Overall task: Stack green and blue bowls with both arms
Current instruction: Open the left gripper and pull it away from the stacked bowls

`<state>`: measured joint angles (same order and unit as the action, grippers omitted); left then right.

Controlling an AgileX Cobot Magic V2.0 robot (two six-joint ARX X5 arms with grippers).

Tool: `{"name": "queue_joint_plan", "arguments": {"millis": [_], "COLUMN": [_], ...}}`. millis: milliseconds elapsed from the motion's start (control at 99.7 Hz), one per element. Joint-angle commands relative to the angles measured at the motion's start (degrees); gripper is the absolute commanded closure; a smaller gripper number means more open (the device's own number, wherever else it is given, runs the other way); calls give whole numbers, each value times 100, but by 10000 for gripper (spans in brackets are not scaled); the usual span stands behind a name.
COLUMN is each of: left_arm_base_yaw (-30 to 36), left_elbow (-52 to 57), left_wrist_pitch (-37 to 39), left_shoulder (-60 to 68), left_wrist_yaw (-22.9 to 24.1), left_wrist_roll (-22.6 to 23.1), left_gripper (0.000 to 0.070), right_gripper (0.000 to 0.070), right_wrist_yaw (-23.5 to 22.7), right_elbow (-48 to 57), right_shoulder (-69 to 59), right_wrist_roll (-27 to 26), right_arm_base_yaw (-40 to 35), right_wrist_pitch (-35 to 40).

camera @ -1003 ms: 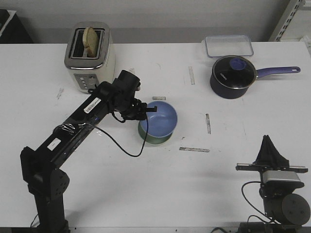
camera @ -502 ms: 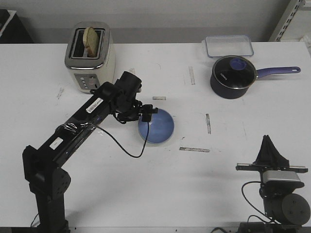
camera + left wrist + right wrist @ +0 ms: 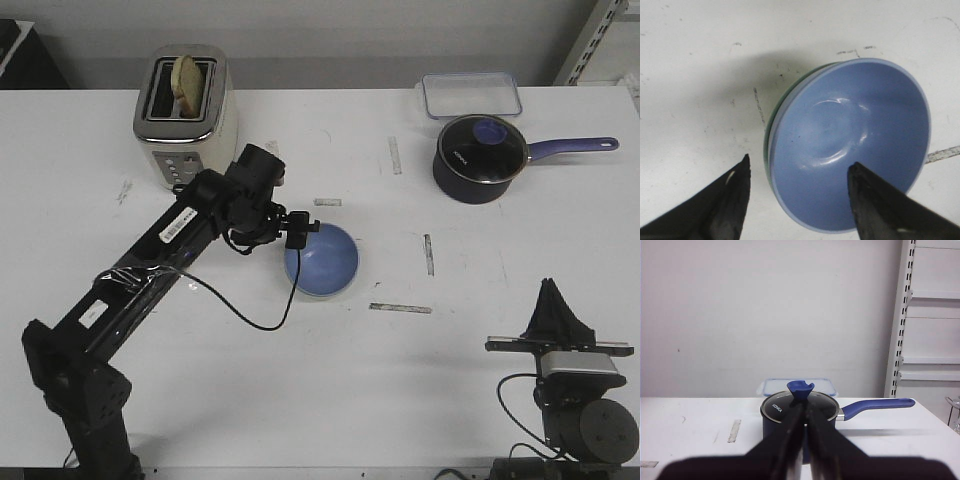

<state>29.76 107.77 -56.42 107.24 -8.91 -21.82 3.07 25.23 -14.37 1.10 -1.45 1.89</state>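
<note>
Blue bowl (image 3: 321,259): nested in green bowl (image 3: 771,150).
Left gripper (image 3: 797,200): fingers spread wide, straddling the bowls' rim, holding nothing.
Right gripper (image 3: 803,440): fingers together, empty.

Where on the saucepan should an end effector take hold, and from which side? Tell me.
Grip the saucepan by its long purple handle, coming down from above. The handle sticks out sideways toward the table's right edge, slim and free of the pot body and lid knob, so it likely fits between the fingers. The round body looks too wide.
</note>
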Motion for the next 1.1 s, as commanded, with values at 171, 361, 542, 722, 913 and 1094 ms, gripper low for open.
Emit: {"name": "queue_joint_plan", "arguments": {"millis": [171,361,542,722,913,1094], "left_arm_base_yaw": [-44,-63,-184,-402,-745,-1281], "left_elbow": [136,-398,-1543,-2848,-4435,-6102], "left_wrist_pitch": [227,1043,2201,3580,5136,6474], "left_shoulder": [-286,-730,-1493,-2439,-3569,-4789], "left_wrist_yaw": [337,337,337,337,339,341], "left_wrist_roll": [656,1261,1856,2033,2031,2035], "left_gripper": [332,336,477,595,700,700], "right_gripper": [699,699,699,699,699,699], "right_wrist_yaw": [-2,-4,-4,-2,-4,-2], "right_elbow": [24,24,24,24,24,24], "right_shoulder": [9,9,9,9,9,9], "right_wrist_roll": [-20,-20,-20,-20,-20,-20], "right_arm_base_yaw": [-9,-9,-9,-9,-9,-9], "right_wrist_pitch": [-63,-61,-61,-61,-61,-61]}}
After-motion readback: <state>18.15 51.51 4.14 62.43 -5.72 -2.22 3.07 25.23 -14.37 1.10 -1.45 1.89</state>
